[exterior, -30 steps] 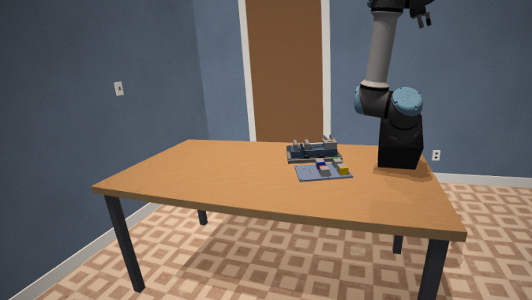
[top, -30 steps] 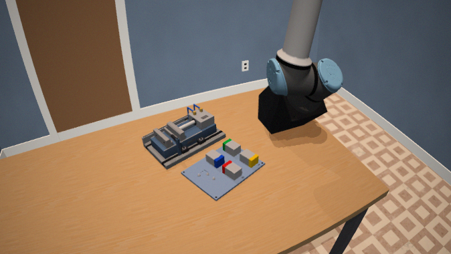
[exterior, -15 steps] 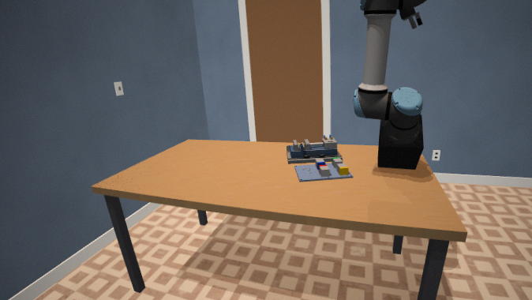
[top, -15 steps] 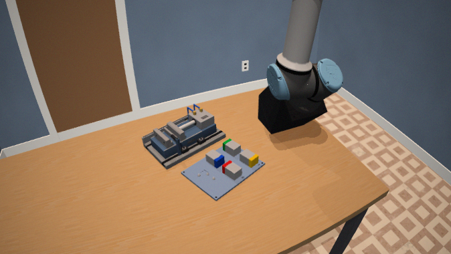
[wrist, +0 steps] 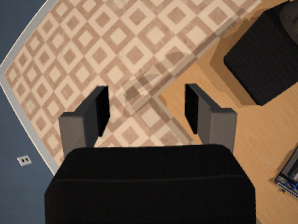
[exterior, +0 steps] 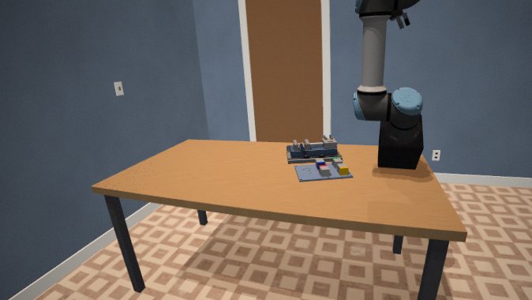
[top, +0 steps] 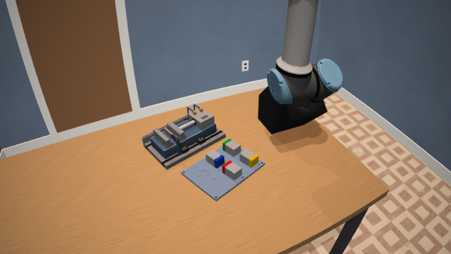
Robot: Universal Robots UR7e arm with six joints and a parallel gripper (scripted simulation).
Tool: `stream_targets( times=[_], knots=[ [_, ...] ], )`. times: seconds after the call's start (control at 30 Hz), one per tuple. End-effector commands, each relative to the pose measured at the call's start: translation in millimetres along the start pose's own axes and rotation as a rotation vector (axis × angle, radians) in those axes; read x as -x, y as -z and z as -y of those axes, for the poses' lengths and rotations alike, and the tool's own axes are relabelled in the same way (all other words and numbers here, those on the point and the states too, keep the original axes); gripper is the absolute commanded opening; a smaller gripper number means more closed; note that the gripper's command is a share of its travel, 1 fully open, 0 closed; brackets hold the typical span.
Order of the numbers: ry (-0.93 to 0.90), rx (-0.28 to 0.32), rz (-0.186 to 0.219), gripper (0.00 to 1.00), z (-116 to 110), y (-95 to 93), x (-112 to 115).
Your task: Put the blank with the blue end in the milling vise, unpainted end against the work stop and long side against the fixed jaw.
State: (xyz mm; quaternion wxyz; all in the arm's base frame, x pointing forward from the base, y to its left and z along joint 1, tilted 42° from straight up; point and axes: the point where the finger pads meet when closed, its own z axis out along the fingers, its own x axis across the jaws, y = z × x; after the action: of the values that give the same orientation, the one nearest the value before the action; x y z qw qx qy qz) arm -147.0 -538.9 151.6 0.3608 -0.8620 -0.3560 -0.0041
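In the middle of the top view, the blue-ended blank [top: 215, 158] [exterior: 320, 163] stands on the plate [top: 201, 184] [exterior: 312, 178] with open gaps between it and the green-ended [top: 232, 148] [exterior: 337, 162] and red-ended blanks [top: 232, 170] [exterior: 324, 170]. Just upper left, the milling vise [top: 184, 136] [exterior: 313, 151] rises as an obstacle, its hoses [top: 193, 108] upright at the far end. The space above both looks free, though the room between the jaws seems partly hidden.
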Motion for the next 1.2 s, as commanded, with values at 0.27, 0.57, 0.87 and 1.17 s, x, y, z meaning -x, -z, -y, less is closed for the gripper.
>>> stream_targets(
  times=[0.27, 0.57, 0.87, 1.17],
  knots=[
    [0.152, -0.054, 0.129, 1.00, -28, 14.6, -25],
    [0.152, -0.054, 0.129, 1.00, -28, 14.6, -25],
    [0.152, -0.054, 0.129, 1.00, -69, 35.4, -63],
    [0.152, -0.054, 0.129, 1.00, -69, 35.4, -63]
  ],
)
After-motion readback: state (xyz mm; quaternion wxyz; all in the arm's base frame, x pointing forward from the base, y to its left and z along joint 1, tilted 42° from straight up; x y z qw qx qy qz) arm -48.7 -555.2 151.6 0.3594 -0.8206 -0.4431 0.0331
